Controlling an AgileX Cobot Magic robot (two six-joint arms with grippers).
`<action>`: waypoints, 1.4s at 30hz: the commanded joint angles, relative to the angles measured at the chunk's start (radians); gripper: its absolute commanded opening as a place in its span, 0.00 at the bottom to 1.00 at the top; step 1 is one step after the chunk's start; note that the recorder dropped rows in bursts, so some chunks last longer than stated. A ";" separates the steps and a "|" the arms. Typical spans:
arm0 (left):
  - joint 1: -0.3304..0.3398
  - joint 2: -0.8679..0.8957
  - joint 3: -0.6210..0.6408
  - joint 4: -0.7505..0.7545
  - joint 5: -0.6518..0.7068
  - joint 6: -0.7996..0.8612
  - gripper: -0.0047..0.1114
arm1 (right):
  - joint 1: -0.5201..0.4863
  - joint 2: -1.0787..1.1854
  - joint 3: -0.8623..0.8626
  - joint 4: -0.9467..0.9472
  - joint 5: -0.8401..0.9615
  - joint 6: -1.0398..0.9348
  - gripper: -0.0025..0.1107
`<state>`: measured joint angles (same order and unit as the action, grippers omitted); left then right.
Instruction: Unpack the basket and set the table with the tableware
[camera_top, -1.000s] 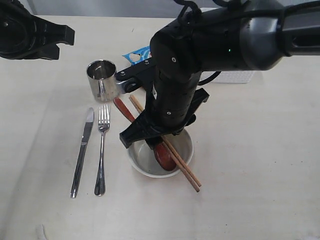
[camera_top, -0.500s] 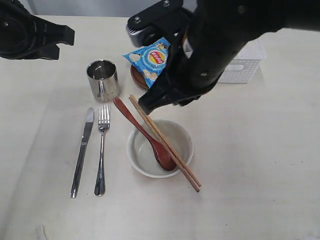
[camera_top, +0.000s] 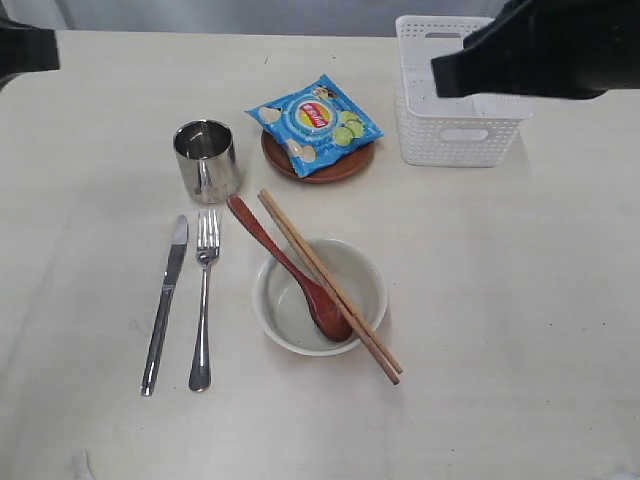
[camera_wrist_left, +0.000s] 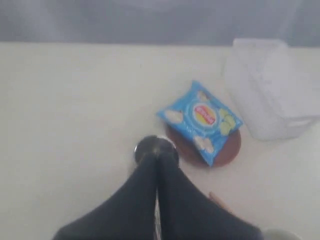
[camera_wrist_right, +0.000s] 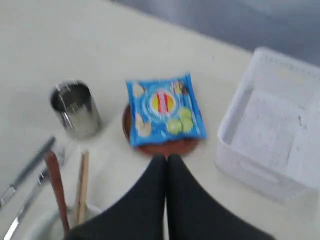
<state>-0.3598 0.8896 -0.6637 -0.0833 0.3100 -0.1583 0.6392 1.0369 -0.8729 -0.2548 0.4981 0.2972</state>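
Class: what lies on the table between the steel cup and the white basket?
A small brown plate with a blue chip bag lying on it sits between the steel cup and the basket, seen clearly in the exterior view.

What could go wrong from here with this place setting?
The chopsticks lie across the bowl, ends past its rim, so a nudge could roll them off. The spoon leans on that rim too and may tip out. The chip bag covers most of the plate; moving either might drag the other.
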 joint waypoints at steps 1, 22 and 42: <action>0.006 -0.187 0.061 0.061 -0.119 -0.032 0.04 | -0.003 -0.212 0.033 -0.030 -0.185 0.029 0.02; 0.210 -0.695 0.092 0.476 0.060 -0.380 0.04 | -0.008 -0.784 0.177 -0.811 0.111 0.559 0.02; 0.210 -0.890 0.283 0.146 0.318 -0.332 0.04 | -0.008 -1.037 0.438 -0.497 0.083 0.395 0.02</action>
<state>-0.1508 0.0059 -0.4161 0.1469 0.6170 -0.4995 0.6353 0.0046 -0.4424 -0.8097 0.5757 0.7032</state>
